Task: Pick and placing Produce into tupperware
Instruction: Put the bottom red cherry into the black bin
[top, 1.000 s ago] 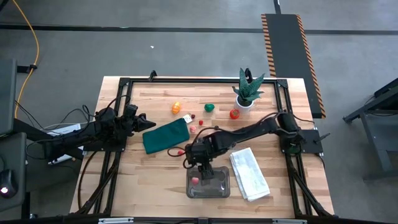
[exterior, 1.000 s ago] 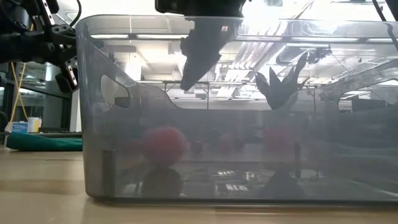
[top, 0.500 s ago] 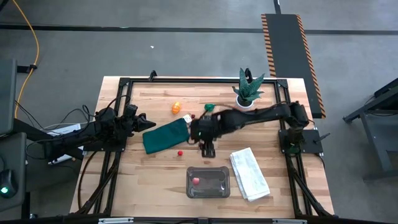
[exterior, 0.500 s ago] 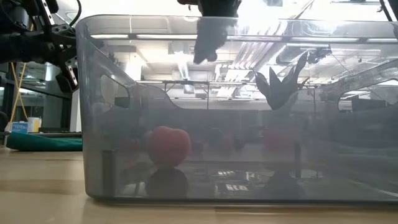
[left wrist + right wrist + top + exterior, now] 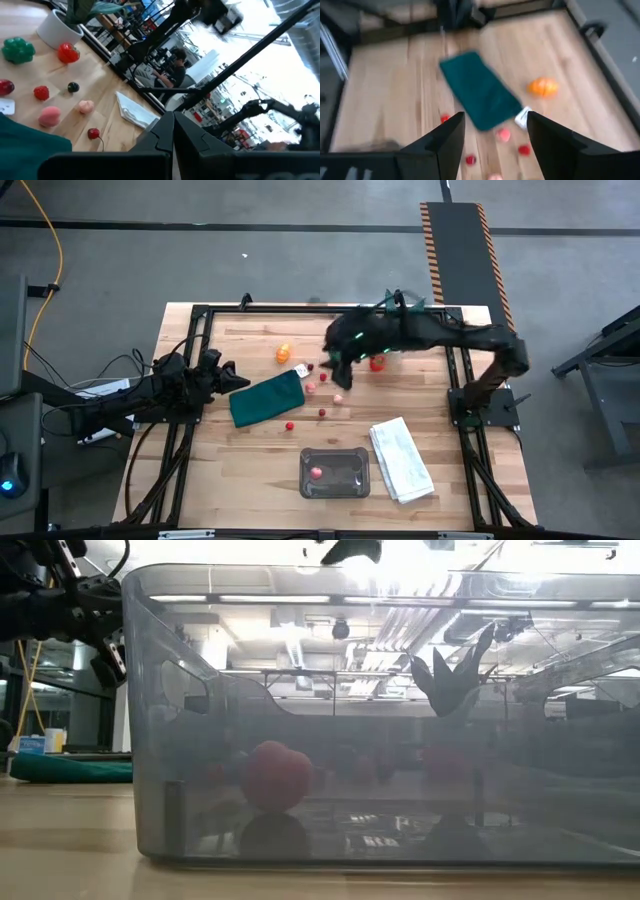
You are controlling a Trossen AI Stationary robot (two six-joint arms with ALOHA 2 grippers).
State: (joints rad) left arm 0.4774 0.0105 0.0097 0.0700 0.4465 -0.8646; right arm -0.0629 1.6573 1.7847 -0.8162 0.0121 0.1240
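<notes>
The tupperware (image 5: 335,473), clear grey, stands near the table's front edge with one red piece of produce (image 5: 316,472) on its floor; the low view shows that piece (image 5: 276,776) through the wall. Loose produce lies at mid-table: an orange piece (image 5: 284,352), a red one (image 5: 377,363), pink ones (image 5: 310,387), small red ones (image 5: 290,424). My right gripper (image 5: 335,360) hangs open high above this produce with nothing between its fingers (image 5: 451,142). My left gripper (image 5: 238,379) is shut and level at the dark green cloth's (image 5: 268,398) left end.
A folded white towel (image 5: 402,461) lies right of the tupperware. A green potted plant (image 5: 398,322) stands at the far right, partly behind my right arm. A white tag (image 5: 300,370) lies by the cloth. A black frame (image 5: 200,310) runs round the table.
My right gripper has risen from just above the tupperware and swung toward the table's far edge, ending high over the loose produce, its fingers still apart. The red piece stays on the tupperware's floor.
</notes>
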